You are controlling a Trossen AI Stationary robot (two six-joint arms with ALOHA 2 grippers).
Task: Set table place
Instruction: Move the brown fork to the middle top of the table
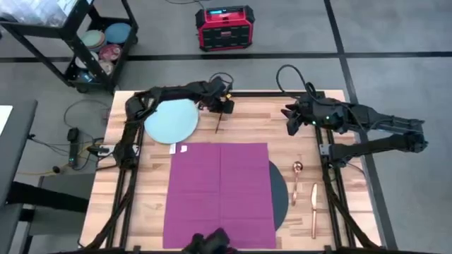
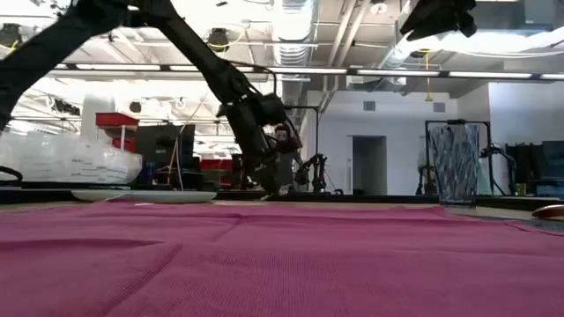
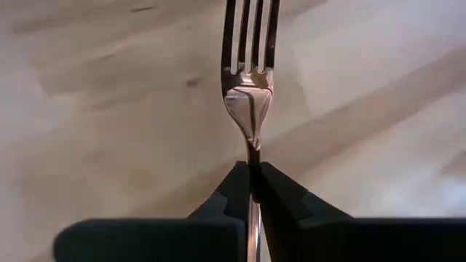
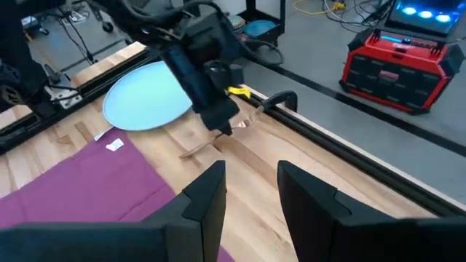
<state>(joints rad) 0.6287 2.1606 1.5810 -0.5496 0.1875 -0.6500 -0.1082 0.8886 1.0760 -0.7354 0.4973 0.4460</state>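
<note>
My left gripper [image 1: 224,107] is at the table's far edge, shut on a copper fork [image 1: 219,124] that slants down toward the wood. The pale blue plate [image 1: 171,120] lies flat on the table just left of it. The magenta napkin [image 1: 220,185] is spread over the dark round mat [image 1: 280,192]. A copper spoon [image 1: 296,180] and knife [image 1: 313,204] lie right of the mat. The smoky tumbler [image 2: 456,164] stands at the far right. My right gripper [image 4: 251,185] hangs open above the far right, holding nothing. My left gripper pinches the fork's handle just behind its neck [image 3: 252,156] between the two fingers. The fingers run along the fork, slanting down from the far side. The tines [image 3: 251,36] point away from the gripper toward the table's far edge; whether they touch the wood I cannot tell.
A black cart [image 1: 92,42] with dishes stands beyond the table's far left corner, and a red box [image 1: 224,27] sits on the floor behind. A small white tag [image 1: 178,148] lies by the napkin's far left corner. Bare wood shows between plate and right arm.
</note>
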